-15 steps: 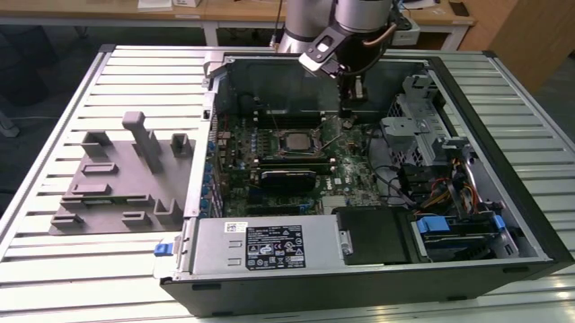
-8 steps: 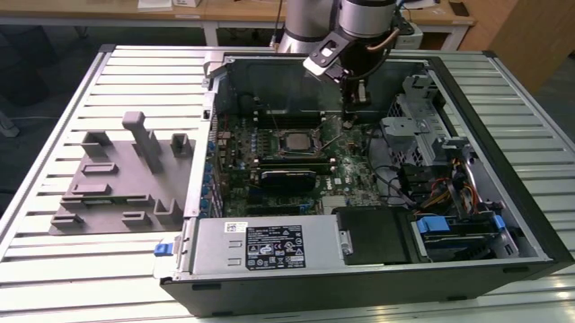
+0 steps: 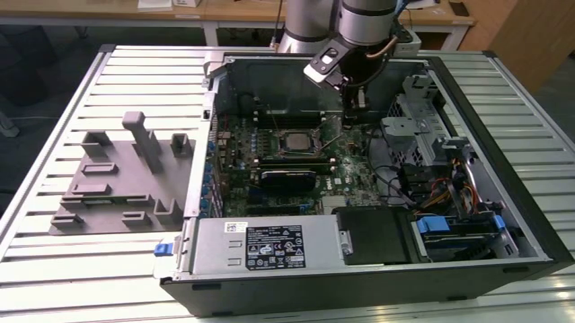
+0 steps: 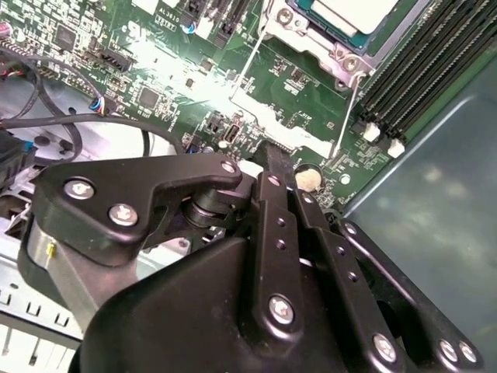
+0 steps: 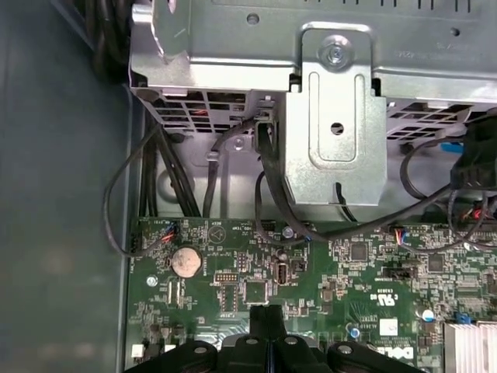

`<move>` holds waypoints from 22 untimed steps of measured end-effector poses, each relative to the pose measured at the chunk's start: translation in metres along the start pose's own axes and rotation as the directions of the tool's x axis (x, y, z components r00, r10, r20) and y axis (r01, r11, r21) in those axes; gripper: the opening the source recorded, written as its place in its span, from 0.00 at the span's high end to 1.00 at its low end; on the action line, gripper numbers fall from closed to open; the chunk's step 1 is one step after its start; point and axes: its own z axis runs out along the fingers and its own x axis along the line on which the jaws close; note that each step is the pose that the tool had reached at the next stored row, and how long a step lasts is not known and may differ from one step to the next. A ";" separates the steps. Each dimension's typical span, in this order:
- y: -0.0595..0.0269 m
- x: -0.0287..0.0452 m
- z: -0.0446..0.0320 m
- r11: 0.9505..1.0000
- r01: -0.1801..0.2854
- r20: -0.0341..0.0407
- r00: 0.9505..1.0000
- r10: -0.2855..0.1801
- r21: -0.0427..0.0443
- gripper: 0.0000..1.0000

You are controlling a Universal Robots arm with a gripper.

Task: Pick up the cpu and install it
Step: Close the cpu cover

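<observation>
1. Desk point(image 3: 54, 269): slatted metal top. It carries an open case point(image 3: 539, 215) and, at the exterior view's left of the case, a grey fixture point(image 3: 117, 182).
2. Cpu point(image 3: 295, 142): silver top upward, lying in the socket at mid-board point(image 3: 269, 165). In the second wrist view the cpu point(image 4: 353, 12) sits inside a metal frame.
3. Claw point(image 3: 347, 118): fingers pressed together with nothing between them. It hangs over the board at the exterior view's right of the cpu, apart from it.
4. Coin cell point(image 5: 185, 261): on the board, near the claw point(image 5: 269, 317). In the second wrist view it lies just beside the claw point(image 4: 273, 155).
5. Supply point(image 3: 260, 245): at the case's near edge, bearing a black-and-white label point(image 3: 275, 246).
</observation>
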 end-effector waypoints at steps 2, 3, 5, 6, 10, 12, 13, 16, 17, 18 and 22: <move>0.0008 0.0001 0.0026 1.000 0.000 0.000 1.000 0.000 0.000 0.89; 0.0009 0.0002 0.0039 1.000 0.000 0.000 1.000 0.000 0.000 0.89; 0.0009 0.0002 0.0055 1.000 0.000 0.000 1.000 0.000 0.000 0.89; 0.0009 0.0002 0.0056 1.000 0.000 0.000 1.000 0.000 0.000 0.89; 0.0010 0.0002 0.0056 1.000 0.000 0.001 1.000 0.000 0.000 0.89; 0.0001 0.0002 0.0056 1.000 0.000 0.000 1.000 0.000 0.000 0.89; -0.0014 0.0002 0.0055 1.000 0.000 0.001 1.000 0.000 0.000 0.89; -0.0081 0.0004 0.0051 1.000 -0.002 0.001 1.000 0.002 0.000 0.89; -0.0105 0.0004 0.0049 1.000 -0.003 0.001 1.000 0.003 -0.001 0.89; -0.0129 0.0005 0.0048 1.000 -0.004 0.001 1.000 0.004 -0.001 0.89; -0.0242 0.0011 0.0040 1.000 -0.010 0.001 1.000 0.010 -0.003 0.89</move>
